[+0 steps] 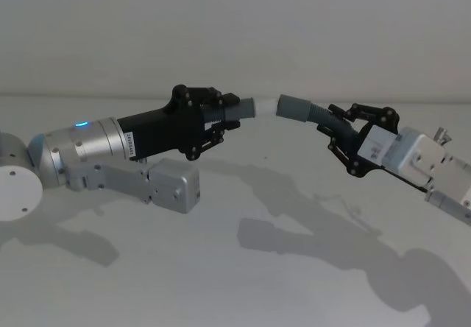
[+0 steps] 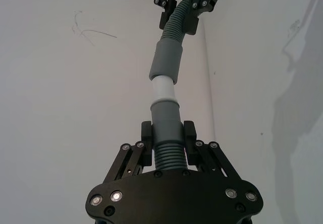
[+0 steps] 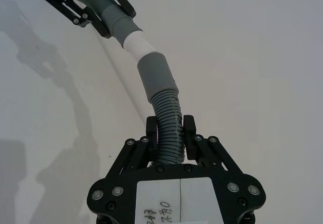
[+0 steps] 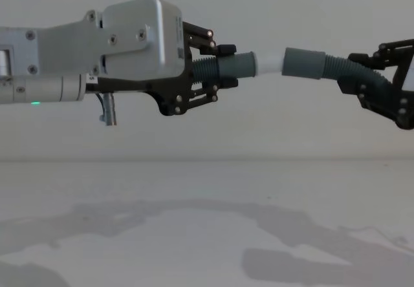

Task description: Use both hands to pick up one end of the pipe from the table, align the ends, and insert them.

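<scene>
- My left gripper (image 1: 227,115) is clamped on the short hose (image 2: 165,133), jaws tight on the rear of its smooth cuff, where the ribs begin.
- My right gripper (image 1: 340,127) is clamped on the long hose (image 3: 167,128), jaws on its ribs, well back from its cuff (image 1: 294,107).
- Both pieces are up in the air, well above the table (image 1: 243,283), between my two arms.
- White tip (image 2: 164,89) points straight at the long hose's open cuff, lined up.
- Tip is in the cuff mouth; most of the white is exposed.
</scene>
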